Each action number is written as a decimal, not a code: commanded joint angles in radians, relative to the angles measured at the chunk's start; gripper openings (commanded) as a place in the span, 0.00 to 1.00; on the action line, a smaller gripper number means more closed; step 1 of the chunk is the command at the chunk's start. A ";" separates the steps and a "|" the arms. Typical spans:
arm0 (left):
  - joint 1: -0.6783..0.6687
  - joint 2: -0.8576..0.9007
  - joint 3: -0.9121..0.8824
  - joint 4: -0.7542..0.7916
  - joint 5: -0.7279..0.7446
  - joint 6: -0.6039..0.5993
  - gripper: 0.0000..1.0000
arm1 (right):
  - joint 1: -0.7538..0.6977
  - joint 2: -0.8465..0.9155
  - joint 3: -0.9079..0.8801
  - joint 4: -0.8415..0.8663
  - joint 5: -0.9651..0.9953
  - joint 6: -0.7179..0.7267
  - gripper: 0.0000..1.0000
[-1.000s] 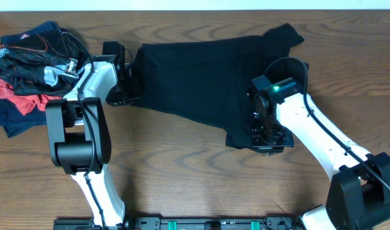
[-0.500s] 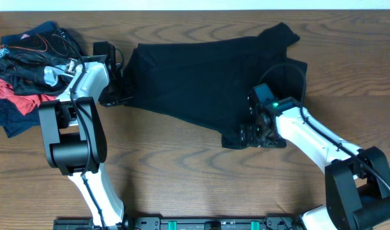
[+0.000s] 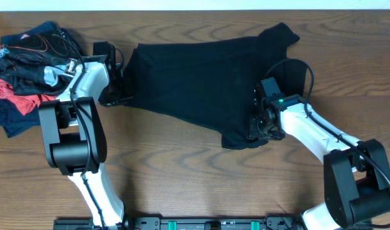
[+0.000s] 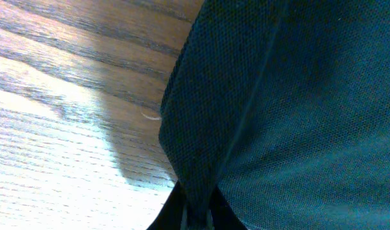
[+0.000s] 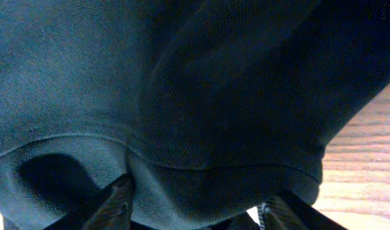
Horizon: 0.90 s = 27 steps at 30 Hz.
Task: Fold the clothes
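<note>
The black T-shirt (image 3: pixel 201 76) lies spread across the middle of the table, one sleeve (image 3: pixel 281 35) pointing to the far right. My left gripper (image 3: pixel 122 84) is at its left edge. In the left wrist view it (image 4: pixel 196 216) is shut on a thin fold of the shirt (image 4: pixel 284 108). My right gripper (image 3: pixel 257 128) sits over the shirt's lower right corner. In the right wrist view its fingers (image 5: pixel 115 201) stand wide apart, open, with the bunched hem (image 5: pixel 214 185) lying between them.
A pile of other clothes (image 3: pixel 25 64), black, navy and red, lies at the far left edge. Bare wooden table (image 3: pixel 182 179) runs along the front. The right arm's cable (image 3: pixel 297 64) loops over the shirt's right side.
The left gripper pulled the shirt's left edge a little to the left. The right gripper moved back, and the lower right corner bunched inward with it.
</note>
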<state>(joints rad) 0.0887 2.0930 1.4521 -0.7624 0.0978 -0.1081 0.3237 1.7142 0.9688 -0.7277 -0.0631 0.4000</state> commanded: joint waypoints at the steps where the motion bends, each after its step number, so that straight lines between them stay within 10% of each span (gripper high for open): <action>1: 0.008 0.006 -0.006 -0.006 -0.027 -0.010 0.06 | -0.025 0.013 0.001 -0.006 0.003 -0.028 0.52; 5: 0.008 0.006 -0.006 -0.010 -0.027 -0.010 0.06 | -0.070 0.012 0.001 -0.030 -0.018 -0.027 0.03; 27: 0.005 0.006 -0.006 -0.185 -0.005 -0.113 0.06 | -0.358 0.009 0.019 -0.113 -0.077 -0.126 0.01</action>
<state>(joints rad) 0.0875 2.0930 1.4521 -0.9188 0.1101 -0.1867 -0.0071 1.7142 0.9695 -0.8375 -0.1715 0.3000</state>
